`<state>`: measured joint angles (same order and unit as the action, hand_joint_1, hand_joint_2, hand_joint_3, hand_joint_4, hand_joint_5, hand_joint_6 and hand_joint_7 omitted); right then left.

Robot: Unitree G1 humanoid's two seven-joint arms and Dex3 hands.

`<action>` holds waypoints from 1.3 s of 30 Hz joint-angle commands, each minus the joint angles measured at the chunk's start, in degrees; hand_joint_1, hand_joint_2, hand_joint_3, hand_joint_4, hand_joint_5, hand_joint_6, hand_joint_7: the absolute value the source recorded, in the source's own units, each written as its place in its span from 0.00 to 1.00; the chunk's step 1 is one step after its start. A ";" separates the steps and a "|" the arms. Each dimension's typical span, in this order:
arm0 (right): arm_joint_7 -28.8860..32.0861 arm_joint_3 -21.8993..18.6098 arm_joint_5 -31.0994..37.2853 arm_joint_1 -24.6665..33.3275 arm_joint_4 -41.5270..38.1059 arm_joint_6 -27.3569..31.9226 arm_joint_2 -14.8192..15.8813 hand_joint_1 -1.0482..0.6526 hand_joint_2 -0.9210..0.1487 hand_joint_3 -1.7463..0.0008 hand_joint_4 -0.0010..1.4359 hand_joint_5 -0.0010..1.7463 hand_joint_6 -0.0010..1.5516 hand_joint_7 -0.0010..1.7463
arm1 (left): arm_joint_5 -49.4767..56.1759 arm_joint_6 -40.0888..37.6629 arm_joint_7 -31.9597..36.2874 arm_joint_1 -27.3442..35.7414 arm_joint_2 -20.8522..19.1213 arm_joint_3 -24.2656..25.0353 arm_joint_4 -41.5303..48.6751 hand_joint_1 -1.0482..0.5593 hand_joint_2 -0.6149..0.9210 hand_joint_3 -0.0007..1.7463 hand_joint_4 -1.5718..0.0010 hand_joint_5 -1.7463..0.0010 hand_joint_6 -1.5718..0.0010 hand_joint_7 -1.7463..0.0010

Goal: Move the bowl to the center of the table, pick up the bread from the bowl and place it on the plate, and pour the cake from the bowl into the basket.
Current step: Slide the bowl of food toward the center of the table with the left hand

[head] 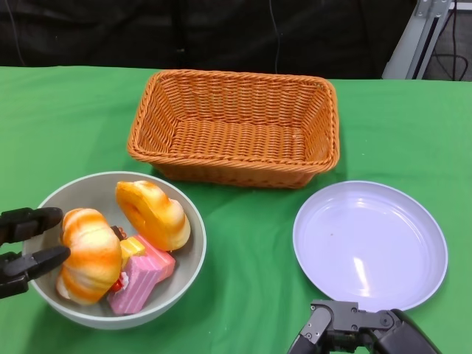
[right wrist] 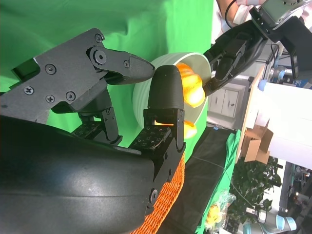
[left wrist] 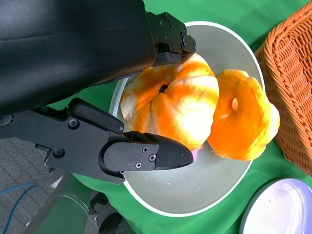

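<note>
At a green-covered bench [head: 66,110], the robot's left hand [head: 26,247] sits at the near-left rim of a grey bowl [head: 188,273], fingers apart on either side of a bread roll: both black fingers reach over the rim toward the food, as the left wrist view shows. Whether the fingers actually touch the rim cannot be told, and nothing appears clamped yet. The bowl stands at the bench's front left, well short of the middle, so the first step of the task, sliding it to the center, looks not yet done; the hand's reach over the rim reads as preparation for moving it. Inside are two glazed orange bread rolls [head: 88,254] [head: 151,214], leaning together, and beneath them a pink cake slice [head: 140,284] with a small yellow piece [head: 133,247]. The right hand [head: 354,328] waits low at the near edge, just below the lavender plate [head: 369,243], fingers closed and holding nothing, well placed for the bread transfer later. The woven orange basket [head: 236,125], meant for the cake, stands behind both dishes.
</note>
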<state>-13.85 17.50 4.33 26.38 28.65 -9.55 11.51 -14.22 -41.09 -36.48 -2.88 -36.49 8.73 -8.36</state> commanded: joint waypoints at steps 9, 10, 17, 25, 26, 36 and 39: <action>0.56 0.02 0.27 0.02 -0.10 -0.11 -0.23 0.45 0.32 0.57 0.55 0.88 0.53 0.62 | -2.20 -2.29 -0.61 0.40 0.29 -1.03 -1.69 0.24 1.00 0.22 0.97 0.99 0.98 1.00; 0.59 0.03 0.30 0.00 -0.22 -0.32 -0.24 0.45 0.32 0.57 0.55 0.88 0.53 0.62 | -2.56 -2.69 -0.68 0.37 0.37 -1.04 -1.87 0.25 1.00 0.22 0.97 0.99 0.98 1.00; 0.73 0.19 0.39 -0.13 -0.37 -0.60 -0.29 0.45 0.32 0.58 0.56 0.87 0.53 0.62 | -5.85 -5.43 -0.18 0.35 1.52 -0.75 -3.09 0.25 1.00 0.21 0.98 0.99 0.98 1.00; 0.90 0.39 0.41 -0.45 -0.95 -1.05 -0.14 0.45 0.32 0.58 0.56 0.89 0.53 0.61 | -7.24 -5.85 -0.12 0.90 1.94 -1.19 -4.68 0.23 1.00 0.20 0.98 1.00 0.97 0.99; 0.87 0.40 0.37 -0.51 -1.17 -1.34 -0.12 0.45 0.32 0.58 0.56 0.89 0.53 0.61 | -7.35 -6.05 -0.01 0.98 1.99 -1.25 -4.92 0.23 1.00 0.20 0.98 0.99 0.96 0.99; 0.85 0.65 0.38 -0.49 -1.69 -1.64 -0.14 0.44 0.33 0.57 0.56 0.88 0.53 0.61 | -7.47 -6.72 0.70 1.77 2.47 -2.20 -7.55 0.24 1.00 0.21 0.97 0.99 0.96 0.99; 0.93 0.81 0.64 -0.53 -1.43 -1.47 -0.17 0.45 0.33 0.56 0.56 0.88 0.54 0.61 | -7.36 -6.69 0.94 1.83 2.73 -2.79 -7.87 0.24 1.00 0.21 0.97 0.99 0.96 0.99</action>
<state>-13.22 18.50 5.03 25.80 26.97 -10.79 11.38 -21.24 -47.74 -35.95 -1.30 -33.77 6.13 -15.45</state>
